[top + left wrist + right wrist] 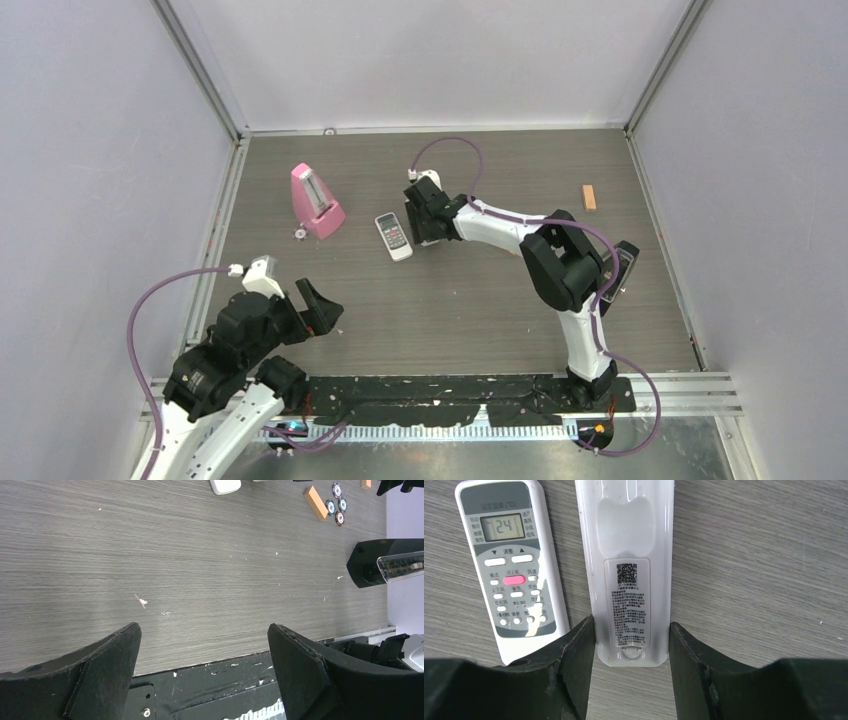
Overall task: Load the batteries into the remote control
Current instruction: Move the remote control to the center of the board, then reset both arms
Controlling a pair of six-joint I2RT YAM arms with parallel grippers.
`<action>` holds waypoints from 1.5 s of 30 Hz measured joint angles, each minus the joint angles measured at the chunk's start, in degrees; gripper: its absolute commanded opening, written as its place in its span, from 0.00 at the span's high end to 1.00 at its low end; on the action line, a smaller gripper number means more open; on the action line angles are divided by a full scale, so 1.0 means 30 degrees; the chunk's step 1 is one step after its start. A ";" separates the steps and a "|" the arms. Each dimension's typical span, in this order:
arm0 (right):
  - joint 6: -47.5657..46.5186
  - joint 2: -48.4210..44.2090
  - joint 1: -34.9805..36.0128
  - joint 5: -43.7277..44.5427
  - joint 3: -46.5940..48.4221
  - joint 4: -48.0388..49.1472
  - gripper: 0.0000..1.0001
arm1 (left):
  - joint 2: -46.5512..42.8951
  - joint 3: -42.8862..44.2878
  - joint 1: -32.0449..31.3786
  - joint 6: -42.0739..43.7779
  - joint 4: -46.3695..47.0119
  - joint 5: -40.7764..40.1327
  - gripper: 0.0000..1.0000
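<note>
Right wrist, task's thing: the remote control (631,570) lies back-up on the table (764,580), label and cover tab facing the lens. The cover looks to be on.
Right wrist, grip: the right end effector (631,626) has its fingers (574,665) against both long edges at the near end, pinching the remote control. How firmly is hard to call from this angle.
Right wrist, neighbour: the shorter remote (509,565), display lit, sits just beside it, one corner tucked at the inner finger.
Right wrist, risk: held only by its end, the remote control could swing or slip on a lift. Any sideways drag would shove the shorter remote along too.
Top, layout: the right end effector (427,228) reaches to mid-table and covers the slim remote. The shorter remote (393,237) is at its side, with a pink metronome (316,200) beyond and an orange block (589,197) well apart.
Top, left side: the left end effector (312,308) hangs near its base, well away from the action.
Left wrist, state: the left end effector (204,645) is spread wide over bare table, gripping nothing.
Left wrist, clutter: another orange block (315,502) and coin-like discs (336,503) sit at the far edge.
Left wrist, worry: the batteries show in no view, so loading stalls until they are found.
</note>
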 measured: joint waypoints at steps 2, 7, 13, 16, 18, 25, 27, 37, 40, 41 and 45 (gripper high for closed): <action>0.0146 0.0066 0.0000 -0.0007 0.0124 -0.0240 0.45 | 0.0291 0.0393 0.0000 0.0102 -0.0335 -0.0058 0.00; 0.0328 0.0095 -0.0007 -0.0015 0.0525 -0.1326 0.39 | 0.0984 0.1588 0.0000 0.0372 -0.1224 -0.0240 0.00; 0.0262 0.0102 -0.0044 -0.0066 0.1479 -0.2033 0.30 | 0.1443 0.2703 0.0000 0.0546 -0.2426 -0.0211 0.00; 0.0204 0.0219 -0.0124 -0.0189 0.1807 -0.2200 0.30 | 0.1843 0.2958 0.0000 0.0546 -0.2914 -0.0117 0.00; 0.0146 0.0342 -0.0131 -0.0262 0.1916 -0.2229 0.30 | 0.1982 0.2958 0.0000 0.0539 -0.3242 -0.0022 0.00; 0.0306 -0.1413 -0.0109 -0.0525 0.0029 -0.2601 0.21 | 0.1996 0.3599 0.0000 0.0539 -0.4692 -0.0007 0.00; 0.0481 -0.3599 -0.0007 -0.0299 -0.1654 -0.2936 0.16 | 0.1821 0.4233 0.0000 0.0590 -0.5093 0.0000 0.00; 0.2157 -2.2702 0.3067 0.2820 -0.6382 -0.6492 0.05 | -0.0102 0.8153 0.0000 0.1639 -0.5632 0.0262 0.00; 0.3009 -2.7496 0.3126 0.3759 -0.6040 -0.8488 0.05 | -0.0102 0.8816 0.0000 0.1923 -0.5646 0.0306 0.00; 0.3271 -2.8939 0.3126 0.4065 -0.5719 -0.9282 0.05 | -0.0102 0.8969 0.0000 0.2018 -0.5646 0.0284 0.00; 0.3876 -3.2385 0.3126 0.4918 -0.3381 -1.1460 0.05 | -0.0095 0.9581 0.0000 0.2178 -0.5727 0.0036 0.00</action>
